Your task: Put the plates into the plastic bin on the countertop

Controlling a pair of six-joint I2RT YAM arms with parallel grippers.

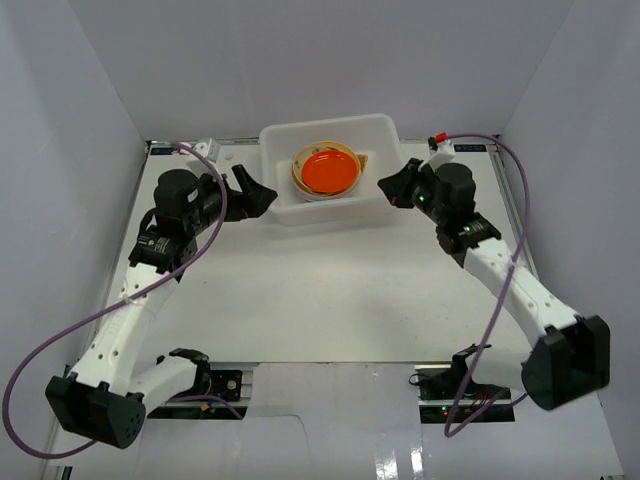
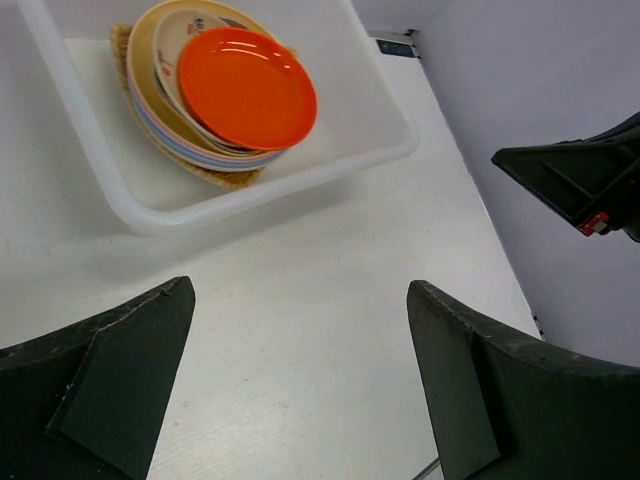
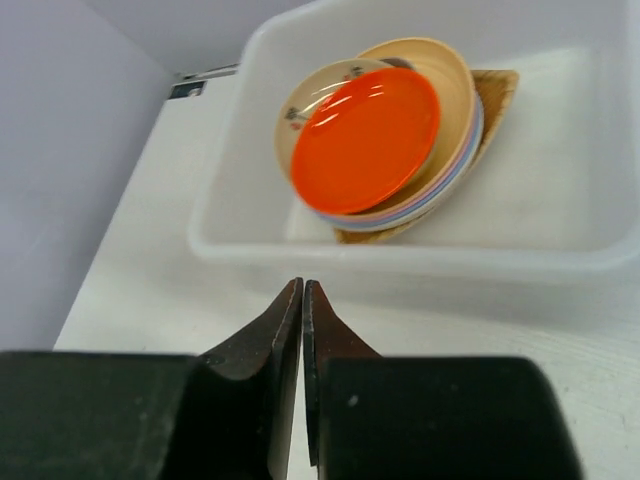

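Observation:
The plates [image 1: 326, 172] lie stacked inside the white plastic bin [image 1: 378, 130] at the back of the countertop [image 1: 330, 290]. An orange plate [image 2: 247, 87] [image 3: 366, 138] tops the pile, over cream and pastel plates and a woven wicker tray [image 3: 497, 92]. My left gripper [image 1: 258, 196] [image 2: 300, 385] hangs just left of the bin, open wide with nothing between its fingers. On the bin's right side my right gripper [image 1: 387, 186] [image 3: 302, 290] is shut and empty, its tips pointing at the bin's near wall.
Grey-white enclosure walls [image 1: 70, 150] close in the countertop on three sides. Purple cables [image 1: 515, 190] loop beside each arm. In the left wrist view the right gripper's dark fingers [image 2: 575, 180] show at the right edge.

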